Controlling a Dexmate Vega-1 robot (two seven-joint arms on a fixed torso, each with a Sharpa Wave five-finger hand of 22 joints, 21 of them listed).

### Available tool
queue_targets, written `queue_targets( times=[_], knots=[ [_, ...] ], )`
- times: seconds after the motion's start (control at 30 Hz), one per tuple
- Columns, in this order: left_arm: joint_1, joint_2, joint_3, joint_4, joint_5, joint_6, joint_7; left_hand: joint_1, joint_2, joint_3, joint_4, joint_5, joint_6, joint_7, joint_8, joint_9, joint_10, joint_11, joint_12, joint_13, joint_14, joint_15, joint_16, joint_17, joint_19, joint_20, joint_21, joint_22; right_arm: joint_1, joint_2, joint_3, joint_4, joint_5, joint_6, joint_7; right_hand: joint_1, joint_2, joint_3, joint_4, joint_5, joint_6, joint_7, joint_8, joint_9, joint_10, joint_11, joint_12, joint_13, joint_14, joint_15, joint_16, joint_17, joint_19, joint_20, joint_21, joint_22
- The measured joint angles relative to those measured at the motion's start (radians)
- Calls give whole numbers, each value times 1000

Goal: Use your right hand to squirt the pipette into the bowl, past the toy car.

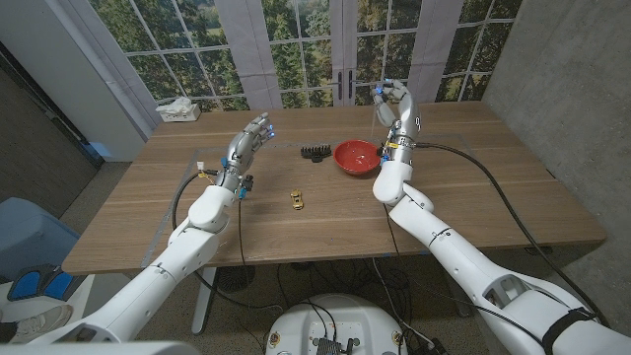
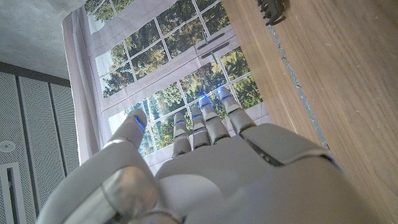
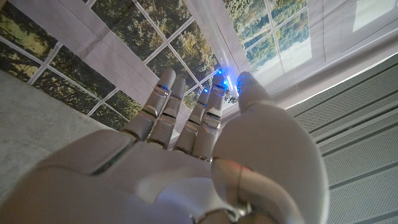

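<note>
White arms, black cables, blue-lit fingers (image 3: 166, 84).

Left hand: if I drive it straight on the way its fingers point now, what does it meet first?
Probably nothing soon. The left hand hangs above the table, fingers aimed at the windows; the black comb lies off to its side. Depth is uncertain.

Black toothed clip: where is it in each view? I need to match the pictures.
Head view: the black toothed clip lies on the table, just left of the red bowl.
Left wrist view: the clip is on the tabletop, beyond the left hand, cut by the frame edge.
Right wrist view: the camera looks past the right hand at the window, away from the table.
Shared landmark: the gridded window.
</note>
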Motion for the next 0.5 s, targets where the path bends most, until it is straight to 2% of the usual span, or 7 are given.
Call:
queue_targets(
  times=[0.03, 0.07, 0.13, 0.17, 0.3, 0.33, 0.5],
  knots=[
    [2, 1, -1, -2, 0, 0, 0, 0, 0, 0, 0, 0, 0, 0, 0, 0, 0, 0, 0, 0, 0, 0, 0, 0, 0, 0, 0, 0, 0, 0, 0, 0, 6, -12, 6, 0, 0, 0, 0, -1, 0, 0, 0, 0, 0, 0, -1, 1, 0, 0, 0, 1, 0, 0, 0, 0],
    [3, 1, -1, -3, 0, -2, 3, 0, 0, 0, 0, 0, 0, 0, 0, 0, 0, 0, 0, 0, 0, 0, 0, 0, 0, 0, 0, 0, -23, -28, 1, -60, 12, -23, 11, 0, 0, 0, 0, -4, 0, 0, 0, 0, 0, 0, -1, 1, 0, 0, 0, 1, 0, 0, 0, 0],
    [6, 2, -2, -8, 0, -2, 3, 0, 0, 0, 0, 0, 0, 0, 0, 0, 0, 0, 0, 0, 0, 0, 0, 0, 0, 0, 0, 0, -23, -28, 1, -60, 24, -53, 23, 0, 0, 0, 0, -7, 0, 0, 0, 0, 0, 0, -1, 1, -2, -2, 0, 5, 0, 0, 0, 0],
    [8, 2, -2, -11, 2, -3, 5, 0, 0, 0, 0, 0, 0, 0, 0, 0, 0, 0, 0, 0, 0, 0, -1, 0, 0, 0, 0, 0, -40, -48, 4, -102, 29, -67, 29, 0, 0, 0, 0, -7, -4, 4, 0, 0, 0, 0, -1, 1, -3, -3, 5, 7, -1, 1, 0, 0],
    [14, 4, -4, -20, 2, -3, 5, -5, -5, 4, -4, 0, 0, 0, 0, 0, 0, 0, 0, 0, 0, 0, -7, 0, 0, 0, 0, 0, -40, -48, 4, -102, 47, -114, 51, 10, 9, -3, -3, -15, -4, 4, 0, 0, 6, 5, -1, 1, -7, -7, 7, 14, -4, 4, 0, 0],
    [17, 6, -5, -24, 5, -3, 12, -5, -5, 4, -4, 0, 0, 0, 0, 0, 0, 0, 0, 0, 0, 0, -7, 0, 0, 0, 0, 0, -68, -80, 12, -169, 54, -135, 61, 10, 9, -3, -3, -15, -4, 4, 0, 0, 6, 5, -1, 1, -7, -7, 7, 14, -4, 4, 0, 0],
    [27, 9, -8, -38, 8, -3, 17, -5, -5, 7, -1, 0, 0, 0, 0, 0, 0, 0, 0, 0, 0, 0, -7, 0, 0, 0, 0, 0, -83, -97, 19, -207, 79, -199, 90, 10, 9, -3, -3, -23, -9, 9, 0, 0, 0, 11, -1, 1, -13, -2, 15, 19, -4, 4, 0, 0]
  ],
)
